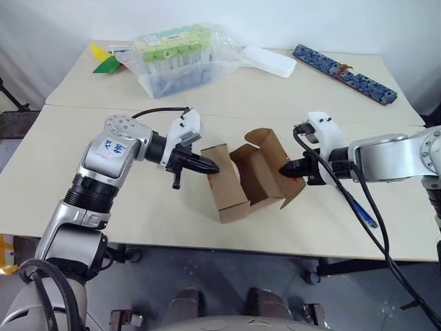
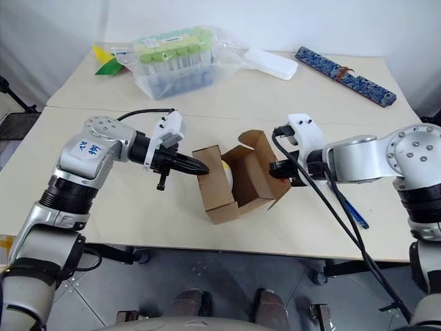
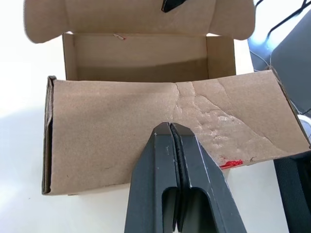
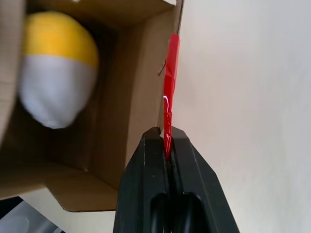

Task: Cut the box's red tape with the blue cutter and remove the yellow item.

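Note:
The brown box (image 1: 227,193) stands open in the middle of the table, lid flap raised. The tips of my left gripper (image 1: 212,167) are shut, with nothing between them, against the box's left wall (image 3: 112,131). From the right, my right gripper (image 4: 165,135) is shut on the red tape (image 4: 170,73) at the edge of the open flap. Inside the box lies the yellow item (image 4: 58,43), egg-shaped with a whitish half. The blue cutter (image 1: 360,209) lies on the table beneath my right arm's cable.
At the back of the table stand a clear tub of green-capped tubes (image 1: 176,58), a white flat case (image 1: 270,61), a long blue-patterned case (image 1: 344,74) and yellow and green paper triangles (image 1: 105,61). The table's front edge (image 1: 227,245) runs just below the box.

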You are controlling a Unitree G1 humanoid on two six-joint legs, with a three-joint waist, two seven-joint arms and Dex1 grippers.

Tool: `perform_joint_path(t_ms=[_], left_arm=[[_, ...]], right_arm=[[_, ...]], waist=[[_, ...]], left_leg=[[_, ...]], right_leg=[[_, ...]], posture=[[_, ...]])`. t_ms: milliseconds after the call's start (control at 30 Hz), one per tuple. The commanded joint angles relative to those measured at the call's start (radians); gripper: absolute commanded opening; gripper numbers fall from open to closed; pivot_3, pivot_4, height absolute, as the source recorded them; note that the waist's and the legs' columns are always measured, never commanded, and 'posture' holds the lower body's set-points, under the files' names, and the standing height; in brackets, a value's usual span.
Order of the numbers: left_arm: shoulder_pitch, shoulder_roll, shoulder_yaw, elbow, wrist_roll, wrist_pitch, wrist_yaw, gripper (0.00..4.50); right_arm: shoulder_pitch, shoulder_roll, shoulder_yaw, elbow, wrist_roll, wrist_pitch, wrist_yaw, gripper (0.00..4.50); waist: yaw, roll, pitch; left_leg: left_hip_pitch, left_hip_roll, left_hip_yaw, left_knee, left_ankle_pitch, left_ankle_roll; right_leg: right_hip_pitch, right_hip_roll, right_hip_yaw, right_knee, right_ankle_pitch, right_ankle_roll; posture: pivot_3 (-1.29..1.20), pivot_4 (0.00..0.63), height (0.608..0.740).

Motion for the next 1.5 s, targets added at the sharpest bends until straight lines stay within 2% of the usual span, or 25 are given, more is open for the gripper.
perform_joint_path(t_ms=[33, 400, 700, 967, 1067, 1233, 1367, 1500], left_arm=[[0.049, 0.030, -0.031, -0.007, 0.038, 0.038, 0.026, 0.00], [0.108, 0.059, -0.002, -0.071, 0.032, 0.094, 0.078, 0.00], [0.133, 0.021, 0.003, -0.060, 0.029, 0.098, 0.145, 0.00], [0.114, -0.024, 0.004, 0.001, 0.034, 0.068, 0.177, 0.00], [0.058, -0.002, 0.060, 0.073, 0.008, 0.066, 0.158, 0.00], [-0.050, 0.020, 0.149, 0.075, -0.119, 0.155, 0.058, 0.00], [-0.131, -0.027, 0.233, 0.059, -0.218, 0.225, 0.068, 0.00], [-0.089, -0.028, 0.129, -0.023, -0.199, 0.216, 0.029, 0.00]], right_arm=[[0.043, -0.049, -0.061, 0.006, 0.012, -0.009, 0.011, 0.03], [0.193, -0.085, -0.175, -0.010, 0.012, -0.053, 0.037, 0.03], [0.339, -0.009, -0.282, -0.100, 0.012, -0.106, 0.062, 0.03], [0.320, 0.049, -0.266, -0.137, 0.012, -0.134, 0.039, 0.03], [0.293, 0.050, -0.257, -0.140, 0.012, -0.126, 0.040, 0.03], [0.280, 0.039, -0.244, -0.133, 0.012, -0.113, 0.045, 0.03], [0.273, 0.034, -0.238, -0.130, 0.012, -0.105, 0.046, 0.03], [0.263, 0.033, -0.231, -0.126, 0.012, -0.104, 0.045, 0.03]], waist=[[-0.001, 0.000, 0.000], [0.021, 0.000, 0.000], [0.019, 0.000, 0.000], [-0.001, 0.000, 0.000], [-0.003, -0.001, 0.001], [-0.004, -0.001, 0.001], [-0.001, -0.002, 0.001], [-0.004, -0.002, 0.001]], left_leg=[[0.000, 0.000, 0.000, 0.000, 0.000, 0.000], [0.000, 0.000, -0.001, 0.003, 0.000, 0.000], [-0.003, 0.000, 0.000, 0.005, 0.000, 0.000], [-0.002, 0.001, 0.001, 0.004, 0.000, 0.000], [-0.002, 0.000, 0.001, 0.004, 0.000, 0.000], [-0.002, 0.001, 0.001, 0.004, 0.000, 0.000], [-0.002, 0.000, 0.000, 0.004, 0.000, 0.000], [-0.002, 0.000, 0.000, 0.004, 0.000, 0.000]], right_leg=[[0.000, 0.000, 0.000, 0.000, 0.000, 0.000], [0.002, 0.000, 0.000, 0.000, 0.000, 0.000], [0.000, 0.000, -0.001, -0.001, 0.000, 0.000], [0.000, 0.000, 0.000, 0.000, 0.001, 0.000], [-0.001, 0.000, 0.000, 0.000, 0.001, 0.000], [-0.001, 0.000, -0.001, 0.000, 0.001, 0.000], [-0.001, 0.000, -0.001, 0.000, 0.001, 0.000], [-0.001, 0.000, -0.002, 0.000, 0.001, 0.000]], posture=[[0.00, 0.150, 0.740], [0.00, 0.150, 0.740], [0.00, 0.150, 0.740], [0.00, 0.150, 0.740], [0.00, 0.150, 0.740], [0.00, 0.150, 0.740], [0.00, 0.150, 0.740], [0.00, 0.150, 0.740]])
